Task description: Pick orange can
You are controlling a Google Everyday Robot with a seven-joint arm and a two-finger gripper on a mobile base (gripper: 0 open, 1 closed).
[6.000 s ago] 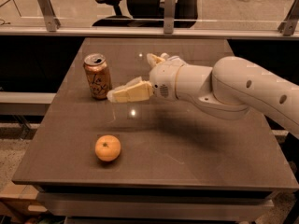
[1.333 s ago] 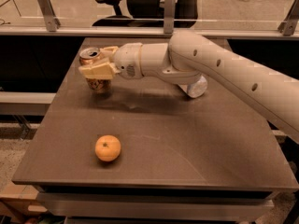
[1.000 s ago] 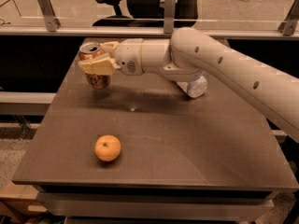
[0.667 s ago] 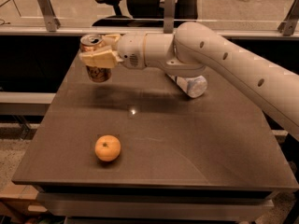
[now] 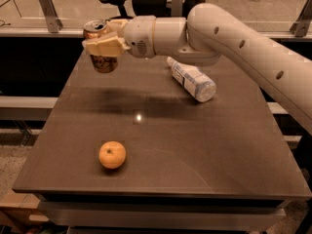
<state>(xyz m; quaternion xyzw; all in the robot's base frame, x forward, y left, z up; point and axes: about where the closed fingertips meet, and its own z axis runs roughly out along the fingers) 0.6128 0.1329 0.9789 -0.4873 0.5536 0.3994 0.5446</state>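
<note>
The orange can [image 5: 101, 57] is a small copper-orange drink can with a silver top. It hangs in the air above the far left part of the dark table [image 5: 195, 155]. My gripper [image 5: 103, 44] is shut on the can around its middle, its cream fingers [image 5: 100, 47] across the can's front. The white arm reaches in from the right.
A round orange fruit [image 5: 112, 154] sits on the table at the near left. A clear plastic water bottle [image 5: 191, 79] lies on its side at the far middle, under the arm. A glass railing and an office chair [image 5: 117, 1] stand behind the table.
The gripper closed on the can at the far left and has lifted it off the table; the can now hangs higher than in the earlier frames.
</note>
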